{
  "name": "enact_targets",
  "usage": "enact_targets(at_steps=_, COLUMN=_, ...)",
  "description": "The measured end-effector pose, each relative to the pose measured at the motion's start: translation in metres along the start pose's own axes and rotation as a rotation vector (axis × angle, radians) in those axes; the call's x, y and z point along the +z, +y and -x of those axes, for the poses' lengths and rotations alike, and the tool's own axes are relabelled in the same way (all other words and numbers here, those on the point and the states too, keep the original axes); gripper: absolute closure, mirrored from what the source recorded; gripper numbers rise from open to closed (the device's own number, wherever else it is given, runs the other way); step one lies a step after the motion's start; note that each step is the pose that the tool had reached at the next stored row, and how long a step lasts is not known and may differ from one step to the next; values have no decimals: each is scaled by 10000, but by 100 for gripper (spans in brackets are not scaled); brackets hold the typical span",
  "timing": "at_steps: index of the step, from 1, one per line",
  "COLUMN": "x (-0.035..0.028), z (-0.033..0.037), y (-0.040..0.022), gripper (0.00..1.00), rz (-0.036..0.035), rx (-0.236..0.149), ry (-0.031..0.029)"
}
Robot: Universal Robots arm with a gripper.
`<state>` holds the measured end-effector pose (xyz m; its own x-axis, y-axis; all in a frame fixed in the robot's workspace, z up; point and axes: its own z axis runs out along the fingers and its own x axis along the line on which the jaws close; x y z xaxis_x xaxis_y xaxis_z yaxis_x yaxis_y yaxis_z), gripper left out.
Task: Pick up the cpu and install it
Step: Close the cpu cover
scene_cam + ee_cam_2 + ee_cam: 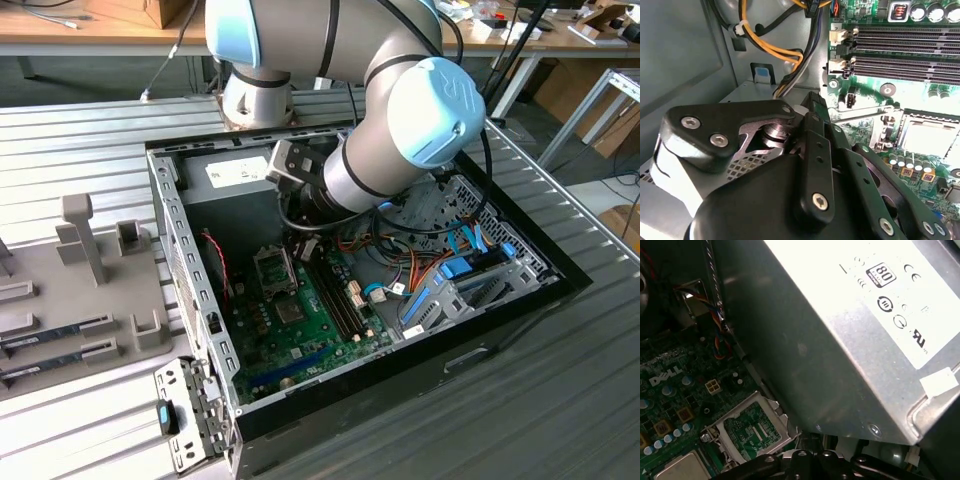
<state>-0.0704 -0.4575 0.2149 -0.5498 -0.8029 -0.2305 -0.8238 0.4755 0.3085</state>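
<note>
A pale silver-grey square that looks like the cpu [930, 137] lies flat in the motherboard socket; in the first wrist view the cpu [682, 467] shows beside the socket's metal frame [752, 432], which is swung open. My black gripper [807, 102] hangs inside the open computer case, off to one side of the socket and close to the power-supply box. In the exterior view the gripper [300, 243] sits just above the socket [275, 268] at the back of the green board. Nothing is seen in its grasp.
The grey power-supply box [840, 340] stands close by the gripper. Yellow and black cables [775, 45] hang near it. Memory slots [905, 55] run along the board. A drive cage with blue clips [470, 280] fills the case's right in the exterior view. A grey tray [60, 335] lies at that view's left.
</note>
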Motion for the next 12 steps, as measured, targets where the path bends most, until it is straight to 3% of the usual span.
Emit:
enact_targets(at_steps=7, x=-1, z=-9, y=14, gripper=89, rz=12, rx=-10, ry=-41)
enact_targets(at_steps=12, x=-8, z=-21, y=29, gripper=89, rz=30, rx=-31, ry=-111)
